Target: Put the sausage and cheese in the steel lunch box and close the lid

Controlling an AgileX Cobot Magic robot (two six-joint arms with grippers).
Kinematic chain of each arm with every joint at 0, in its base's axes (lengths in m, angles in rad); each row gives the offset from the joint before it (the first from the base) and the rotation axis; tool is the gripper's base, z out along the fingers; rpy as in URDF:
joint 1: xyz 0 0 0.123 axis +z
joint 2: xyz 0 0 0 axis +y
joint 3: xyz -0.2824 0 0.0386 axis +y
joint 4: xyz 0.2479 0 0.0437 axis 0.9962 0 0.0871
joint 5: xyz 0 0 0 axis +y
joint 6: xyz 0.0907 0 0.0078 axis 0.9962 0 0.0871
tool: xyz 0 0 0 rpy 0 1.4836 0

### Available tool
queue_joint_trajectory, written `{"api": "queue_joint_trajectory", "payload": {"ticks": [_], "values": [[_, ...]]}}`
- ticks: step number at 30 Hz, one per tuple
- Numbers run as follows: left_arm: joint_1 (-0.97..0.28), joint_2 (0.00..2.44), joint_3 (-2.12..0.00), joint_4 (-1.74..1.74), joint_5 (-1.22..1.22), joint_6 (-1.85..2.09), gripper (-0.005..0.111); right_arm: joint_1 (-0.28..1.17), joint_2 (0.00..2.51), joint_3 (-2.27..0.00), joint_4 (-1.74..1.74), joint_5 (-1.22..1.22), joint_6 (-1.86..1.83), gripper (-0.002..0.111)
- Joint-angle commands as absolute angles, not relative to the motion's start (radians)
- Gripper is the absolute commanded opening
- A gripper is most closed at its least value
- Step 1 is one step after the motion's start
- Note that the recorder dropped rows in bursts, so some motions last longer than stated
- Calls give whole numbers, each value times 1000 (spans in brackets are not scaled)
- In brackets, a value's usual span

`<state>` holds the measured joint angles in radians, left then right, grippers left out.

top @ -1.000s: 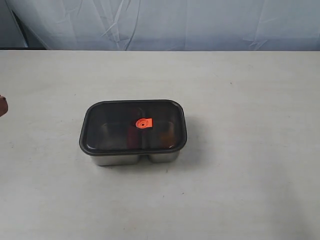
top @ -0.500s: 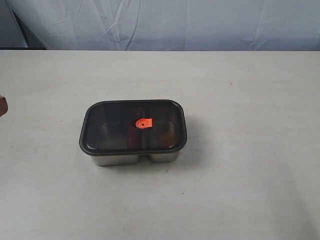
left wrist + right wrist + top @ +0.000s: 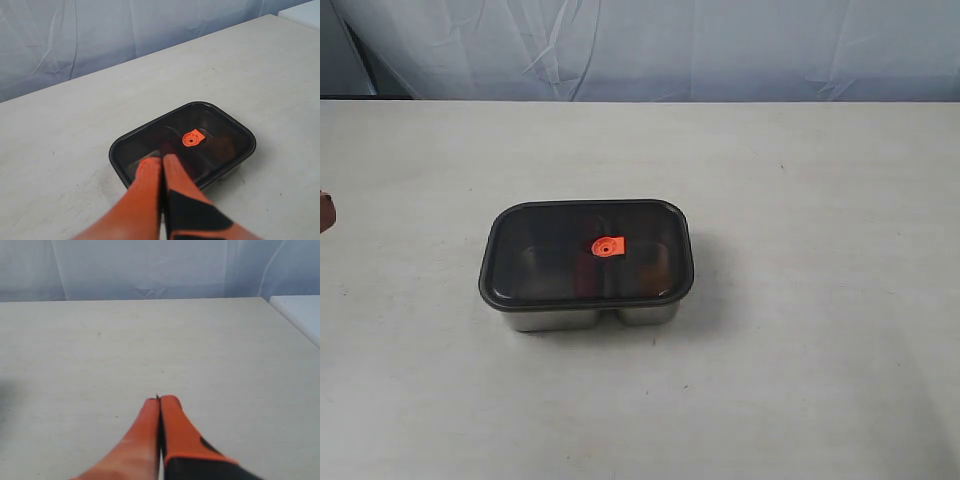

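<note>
The steel lunch box (image 3: 560, 319) stands in the middle of the table with the dark translucent lid (image 3: 545, 250) seated on it, orange valve tab (image 3: 608, 246) at centre. Through the lid a dim red shape, the sausage (image 3: 583, 270), lies by the divider. A faint yellowish patch, the cheese (image 3: 657, 266), shows in the right compartment. My left gripper (image 3: 161, 159) is shut and empty, hovering short of the lid (image 3: 220, 125). Only its tip (image 3: 324, 212) shows at the exterior view's left edge. My right gripper (image 3: 159, 400) is shut and empty over bare table, outside the exterior view.
The pale table (image 3: 800, 380) runs back to a wrinkled blue-white curtain (image 3: 650, 45). A white surface (image 3: 300, 310) adjoins the table's far right corner.
</note>
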<state>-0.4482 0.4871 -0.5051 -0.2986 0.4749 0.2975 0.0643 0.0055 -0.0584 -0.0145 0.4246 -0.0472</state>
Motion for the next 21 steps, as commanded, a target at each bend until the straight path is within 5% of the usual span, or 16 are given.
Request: {"api": "queue_joint_trajectory", "payload": {"ticks": [1,21], "values": [[-450,484,-503,-296,471,295,0,58,0,-2,-47,376,33,0],[-450,484,-503,-296,471,295,0,60,0,0,11,355,28,0]]}}
